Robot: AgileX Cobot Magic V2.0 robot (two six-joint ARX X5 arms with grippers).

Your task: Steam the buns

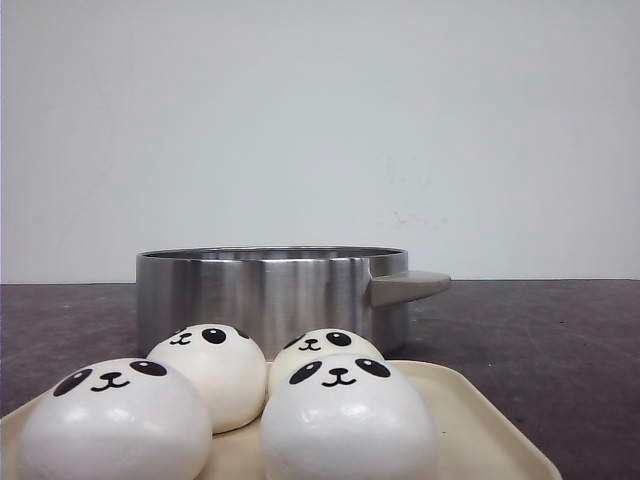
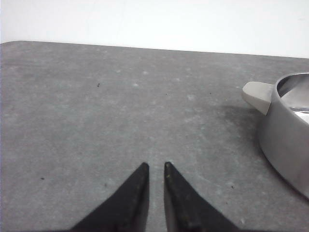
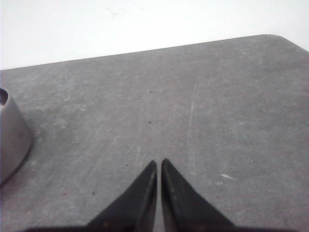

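Several white panda-face buns sit on a cream tray [image 1: 480, 420] at the front: one at front left [image 1: 115, 425], one at front right [image 1: 345, 415], one behind on the left [image 1: 215, 370], one behind on the right [image 1: 325, 347]. A steel pot [image 1: 270, 290] with a beige handle [image 1: 405, 287] stands just behind the tray. My left gripper [image 2: 155, 165] is shut and empty over bare table, the pot [image 2: 289, 130] off to one side. My right gripper [image 3: 159, 162] is shut and empty over bare table, the pot's edge [image 3: 12, 140] at the frame border. Neither gripper shows in the front view.
The dark grey tabletop [image 1: 540, 340] runs back to a white wall. In the left wrist view the table's far edge [image 2: 120, 46] shows; in the right wrist view a rounded table corner [image 3: 280, 38] shows.
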